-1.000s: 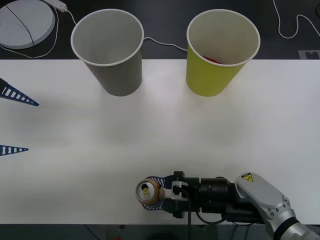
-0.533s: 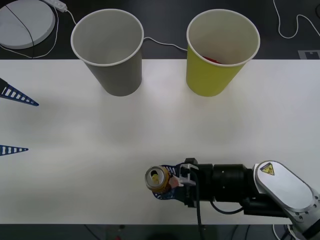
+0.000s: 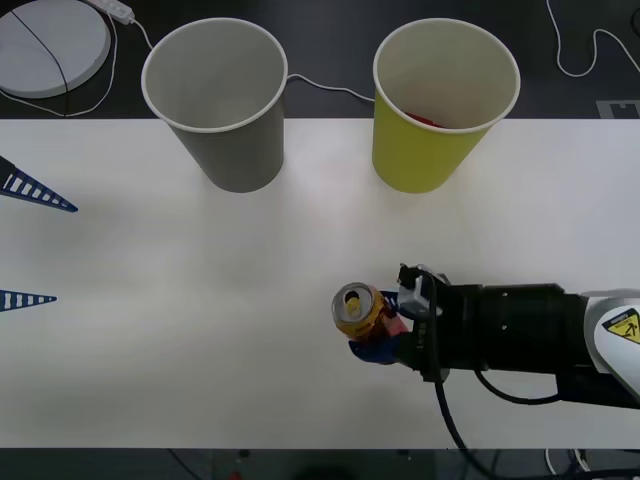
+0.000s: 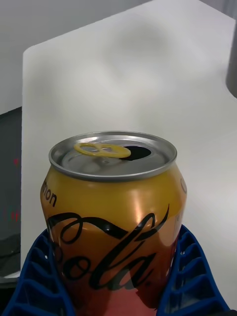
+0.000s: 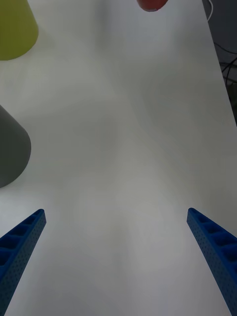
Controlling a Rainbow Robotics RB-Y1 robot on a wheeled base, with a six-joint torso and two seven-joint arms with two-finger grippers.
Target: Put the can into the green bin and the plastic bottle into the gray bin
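**Can held over the near half of the table**

Coca-Cola Lemon can [image 3: 358,309] sat tilted between my right gripper [image 3: 372,322]'s blue ribbed fingers [image 4: 190,276], which were clamped on its red lower body, one finger on each side. In my right wrist view the can [image 4: 113,217] showed its gold-orange upper body with the black script, a silver lid and a yellow pull tab beside the open mouth. My right arm reached in from the right edge of the white table [image 3: 200,330], and the can was over the table's near half, right of centre.

At the far edge stood the two paper cups, both upright and well apart from the can. I saw the green bin [image 3: 443,105] on the right, with something red lying inside it that I could not identify, and the gray bin [image 3: 218,103] on the left, near it but not touching.

My left gripper [image 3: 28,245] waited at the left edge of the table with its fingers [image 5: 22,247] spread wide and nothing between them.
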